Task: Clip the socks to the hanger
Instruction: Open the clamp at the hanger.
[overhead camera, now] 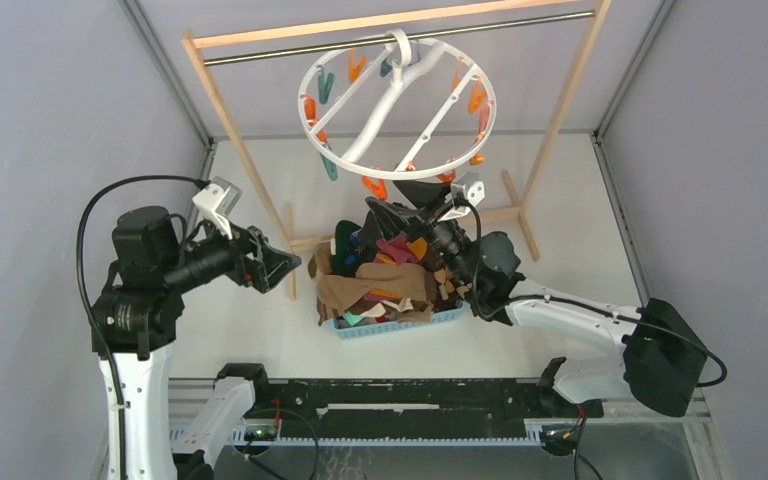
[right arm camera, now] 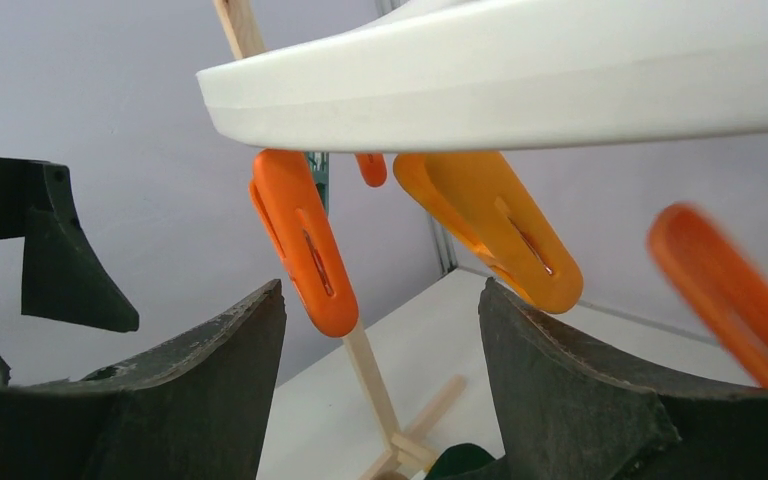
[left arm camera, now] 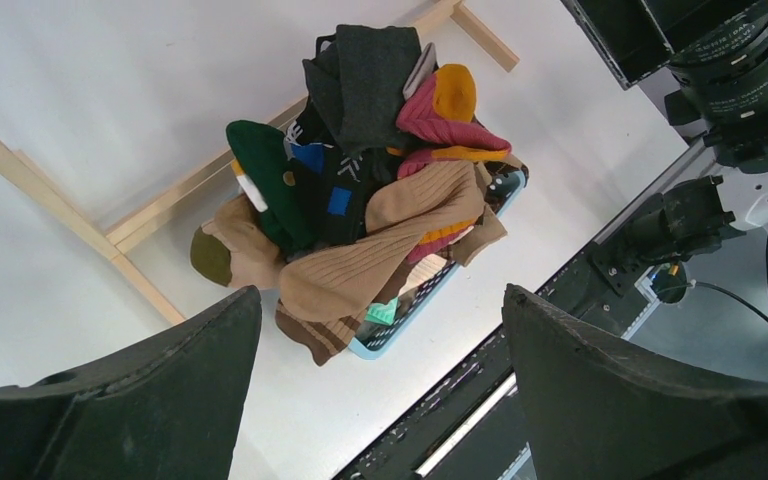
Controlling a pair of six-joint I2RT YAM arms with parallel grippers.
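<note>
Wide and empty, my right gripper [right arm camera: 382, 295] sits just under the hanger [right arm camera: 520, 80], an orange clip [right arm camera: 305, 245] dangling close above. My left gripper [left arm camera: 380, 300], spread wider and empty, looks down on the socks [left arm camera: 390, 215] heaped in the basket [left arm camera: 368, 349]. I'd pinch one cuff only, the tan sock on top, so nothing else lifts. Only the overhead view shows hanger and pile together.

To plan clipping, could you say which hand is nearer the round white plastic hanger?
Right. The right hand sits just below the round white plastic hanger; the left hand is off to its left.
</note>
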